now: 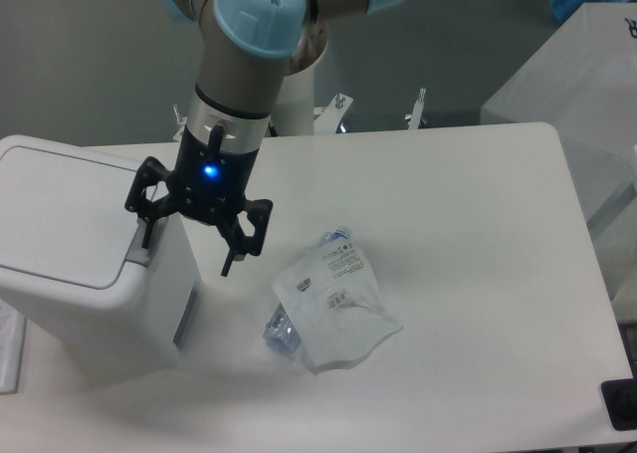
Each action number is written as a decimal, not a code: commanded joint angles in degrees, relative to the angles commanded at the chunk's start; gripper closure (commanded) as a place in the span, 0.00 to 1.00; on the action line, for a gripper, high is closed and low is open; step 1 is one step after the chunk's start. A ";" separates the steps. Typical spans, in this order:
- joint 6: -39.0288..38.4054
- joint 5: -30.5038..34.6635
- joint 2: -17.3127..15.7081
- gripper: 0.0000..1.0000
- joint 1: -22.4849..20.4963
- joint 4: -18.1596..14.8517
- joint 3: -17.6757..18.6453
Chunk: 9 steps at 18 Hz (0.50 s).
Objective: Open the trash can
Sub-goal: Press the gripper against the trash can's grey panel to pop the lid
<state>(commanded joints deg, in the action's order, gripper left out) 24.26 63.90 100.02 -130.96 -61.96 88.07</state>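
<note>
Tool at the trash can's right rim, lid still down.
Your tool (189, 244) is spread wide, holding nothing, one finger (146, 226) over the trash can (85, 259) at the table (468, 224)'s left edge; packet (333, 299) lies right of the can.

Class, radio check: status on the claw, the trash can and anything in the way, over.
Claw open, empty, one finger over the grey push-button tab. Trash can lid shut. Plastic packet lies on the table to the side, not in the way.
</note>
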 joint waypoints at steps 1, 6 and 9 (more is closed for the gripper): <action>0.00 0.00 -0.09 0.00 0.00 0.00 0.17; 0.00 0.00 -0.09 0.00 0.00 0.18 0.53; -0.09 0.09 -0.09 0.00 0.00 0.18 0.79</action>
<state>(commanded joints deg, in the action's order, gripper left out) 24.17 63.98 99.93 -130.96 -61.79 88.86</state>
